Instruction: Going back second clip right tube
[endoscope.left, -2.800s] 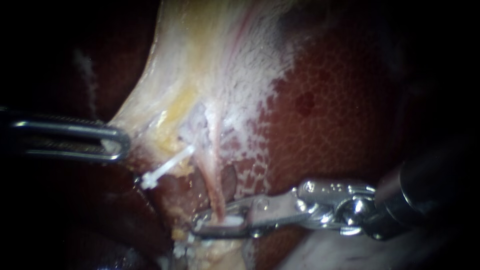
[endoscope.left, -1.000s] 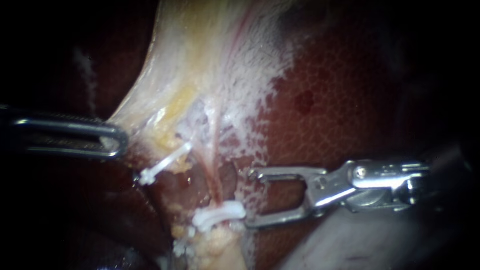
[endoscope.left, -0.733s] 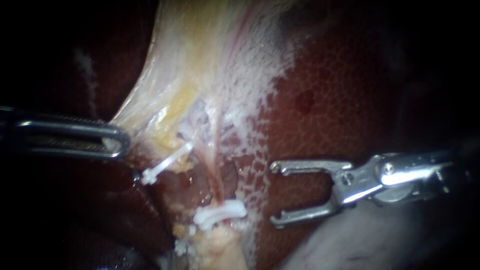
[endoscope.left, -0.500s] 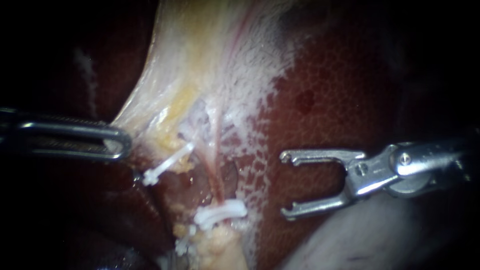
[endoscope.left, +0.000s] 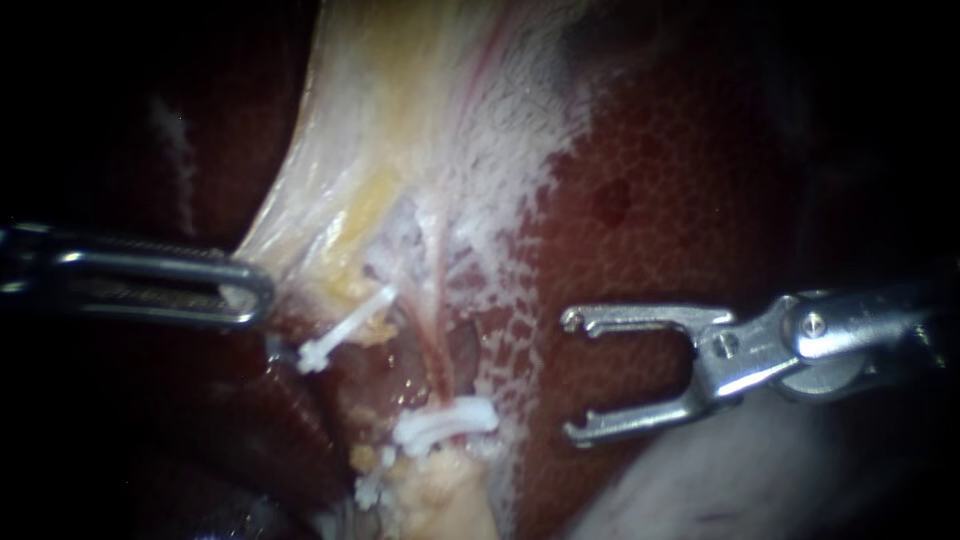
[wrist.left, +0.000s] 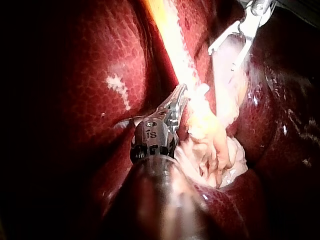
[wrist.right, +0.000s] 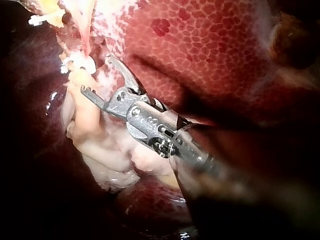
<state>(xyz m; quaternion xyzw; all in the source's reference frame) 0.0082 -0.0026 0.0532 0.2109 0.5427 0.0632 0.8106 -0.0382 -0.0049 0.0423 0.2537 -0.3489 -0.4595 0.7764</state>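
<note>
Jaws of my right instrument (endoscope.left: 575, 378) stand wide apart with nothing between them. Both are thin, with small hooked tips, and they hang over the speckled red surface of the liver (endoscope.left: 640, 180). The shaft of this instrument comes in from the right of the endoscope view.

Just ahead of the open jaws, clear of both tips, a white clip (endoscope.left: 445, 424) lies shut across a thin pink tube (endoscope.left: 437, 335). From the clip the tube runs up into a broad sheet of pale tissue (endoscope.left: 400, 130), yellowish and white. On the clip's other side sits a lump of crumbly yellow-white tissue.

Farther ahead of the right jaws, past the tube, a second white clip (endoscope.left: 340, 328) lies slanted at the lower edge of the pale tissue. What it grips cannot be made out.

Farther still is my left instrument (endoscope.left: 250, 297), its shaft coming in from the left. Its jaws are pressed together on the edge of the pale tissue, which stretches away from them in a taut band.

The right wrist view shows the same open jaws of the right instrument (wrist.right: 96, 73), with the white clip near their tips and no contact visible.

In the left wrist view, the left instrument (wrist.left: 181, 92) has its jaws closed against the pale yellow band. The right instrument (wrist.left: 222, 59) is well ahead of them, its jaws spread.
</note>
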